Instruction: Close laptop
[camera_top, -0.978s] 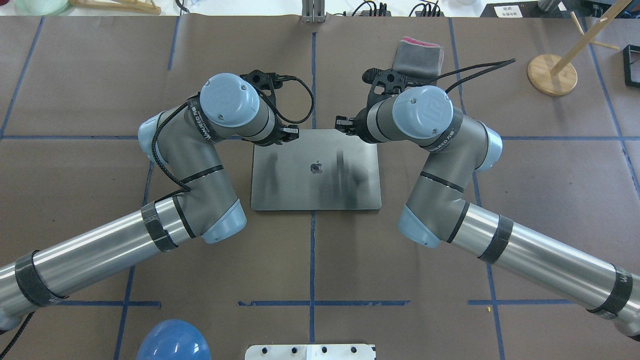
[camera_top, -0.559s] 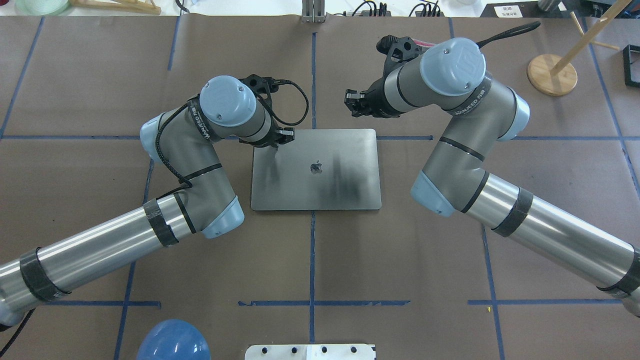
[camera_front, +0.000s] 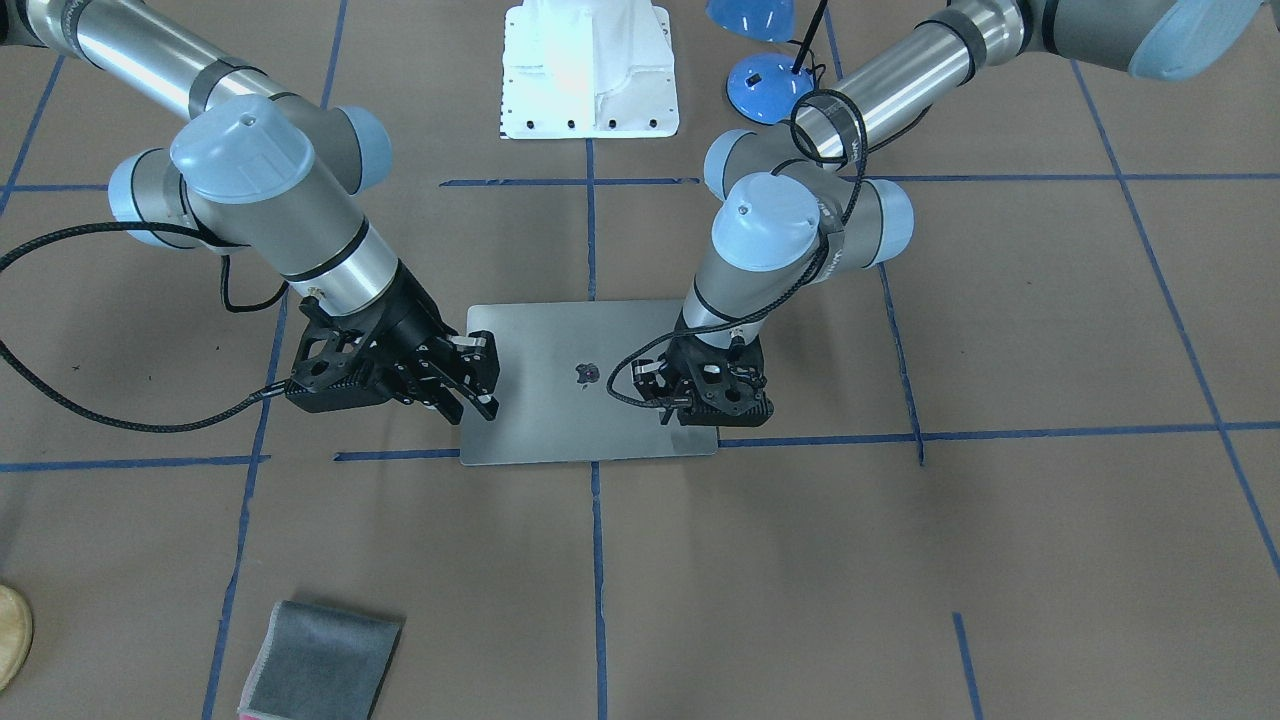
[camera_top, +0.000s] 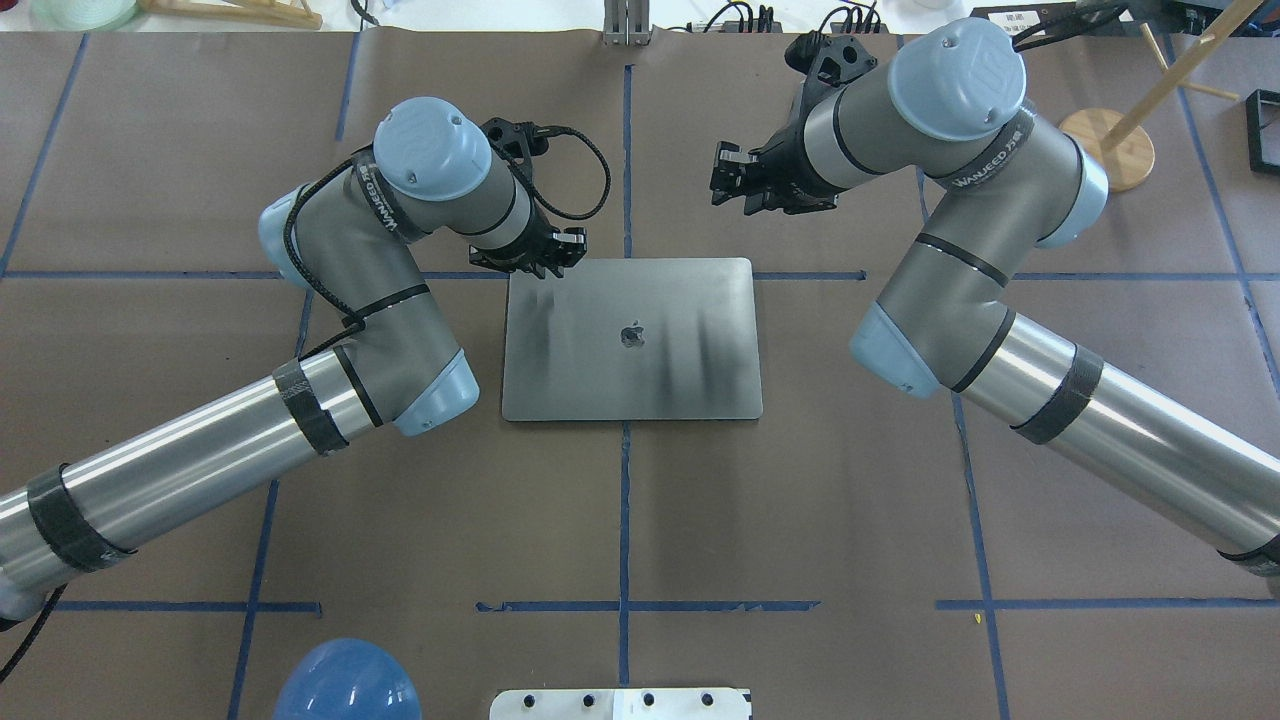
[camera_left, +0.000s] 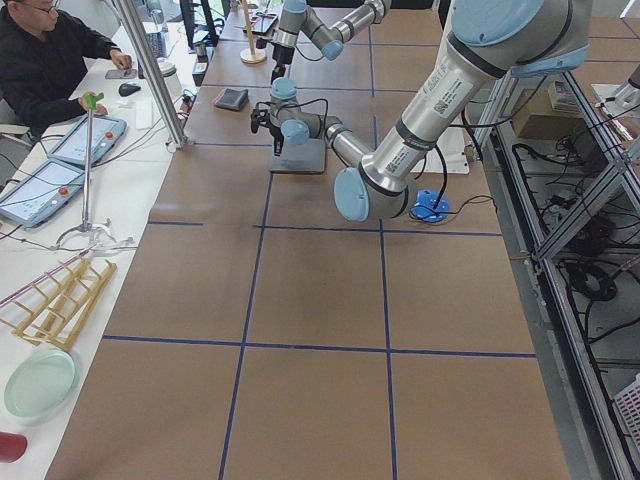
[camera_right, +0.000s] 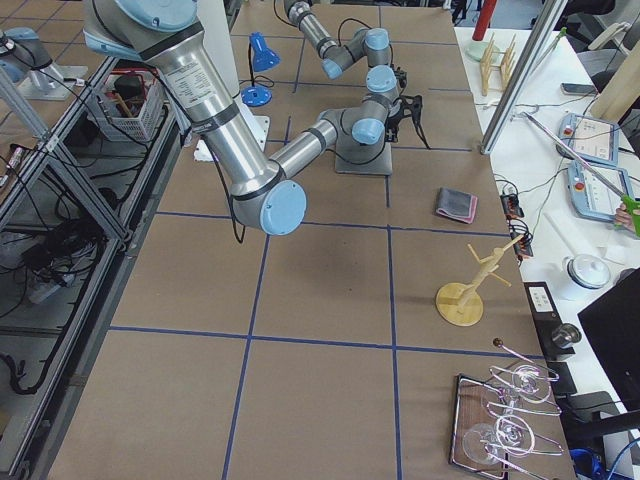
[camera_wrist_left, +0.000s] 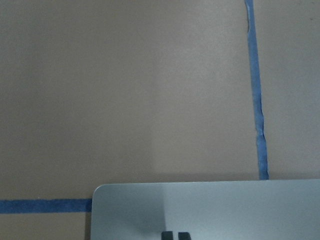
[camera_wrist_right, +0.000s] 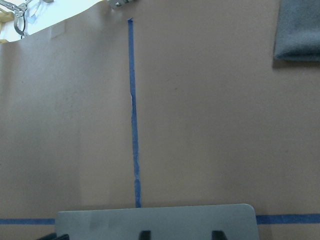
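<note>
The space-grey laptop (camera_top: 630, 370) lies flat and closed on the table, logo up; it also shows in the front view (camera_front: 560, 400). My left gripper (camera_top: 560, 250) is slightly open and hangs over the lid's far left corner; its two fingertips (camera_wrist_left: 175, 235) sit close together above the lid (camera_wrist_left: 225, 210). My right gripper (camera_top: 725, 180) is open and empty, raised above and beyond the lid's far right part. Its fingertips (camera_wrist_right: 145, 234) stand well apart over the laptop's far edge (camera_wrist_right: 160, 222).
A grey folded cloth (camera_front: 320, 665) lies beyond the laptop on the far right (camera_wrist_right: 300, 30). A wooden stand (camera_top: 1105, 150) is at the far right. A blue dome (camera_top: 345, 680) and a white base (camera_top: 620, 703) are at the near edge.
My right arm has lifted off the lid's far edge and swung up and away to the far right. My left gripper has drawn back slightly toward the lid's far left corner. The laptop stays closed.
</note>
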